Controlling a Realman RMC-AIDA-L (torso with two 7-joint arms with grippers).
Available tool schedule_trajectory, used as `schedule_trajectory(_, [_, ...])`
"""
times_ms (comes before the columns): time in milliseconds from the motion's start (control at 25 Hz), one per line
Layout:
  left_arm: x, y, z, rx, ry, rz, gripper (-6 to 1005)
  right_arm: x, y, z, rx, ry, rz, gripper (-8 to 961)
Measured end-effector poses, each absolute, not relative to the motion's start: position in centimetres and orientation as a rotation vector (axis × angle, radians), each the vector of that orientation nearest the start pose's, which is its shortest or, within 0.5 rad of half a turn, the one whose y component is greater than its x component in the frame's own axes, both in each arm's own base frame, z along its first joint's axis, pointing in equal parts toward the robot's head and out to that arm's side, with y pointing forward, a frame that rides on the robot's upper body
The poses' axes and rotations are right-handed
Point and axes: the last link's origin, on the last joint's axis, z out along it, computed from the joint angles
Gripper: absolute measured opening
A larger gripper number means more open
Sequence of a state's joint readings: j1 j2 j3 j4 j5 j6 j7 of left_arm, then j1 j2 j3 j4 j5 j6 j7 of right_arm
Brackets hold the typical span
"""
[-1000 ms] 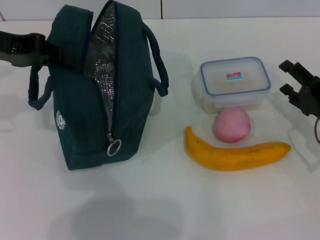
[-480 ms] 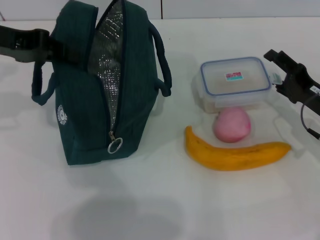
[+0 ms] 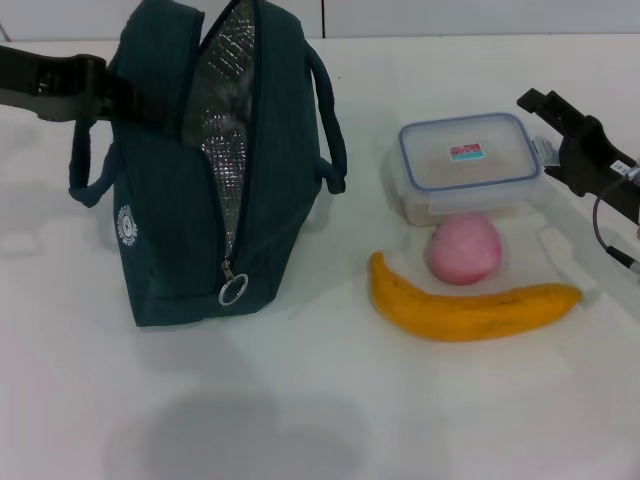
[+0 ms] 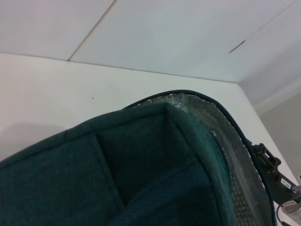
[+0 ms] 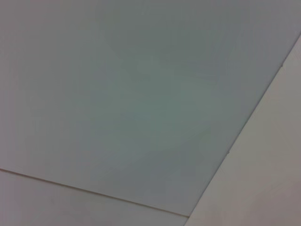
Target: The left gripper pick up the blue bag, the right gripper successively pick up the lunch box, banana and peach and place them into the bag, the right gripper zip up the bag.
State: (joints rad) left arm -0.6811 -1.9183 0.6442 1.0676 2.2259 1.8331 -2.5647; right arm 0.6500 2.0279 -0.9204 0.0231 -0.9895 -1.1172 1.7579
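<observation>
The blue bag stands upright, unzipped, toward the table's far left edge, the left hand clamped on its side. The right hand, fingers parted and empty, sits beside the lunch box; judged next: grasping it.

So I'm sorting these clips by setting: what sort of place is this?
Probably a lab or test bench rather than a kitchen: a bare white table, plain pale wall panels behind it, and only a blue bag, lunch box, banana and peach laid out.
</observation>
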Motion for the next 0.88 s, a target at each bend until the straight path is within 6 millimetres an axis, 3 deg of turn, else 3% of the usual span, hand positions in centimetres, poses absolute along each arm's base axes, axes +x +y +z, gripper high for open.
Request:
schedule_trajectory(480, [-21.32, 36.77, 11.96, -2.47, -1.614, -0.404, 28, 29.37, 36.69, -3.57, -1.597, 1.823, 1.33, 860])
schedule_trajectory(880, [-21.4, 36.54, 11.97, -2.486, -1.608, -0.393, 28, 29.57, 36.61, -3.38, -1.623, 1.776, 1.313, 538])
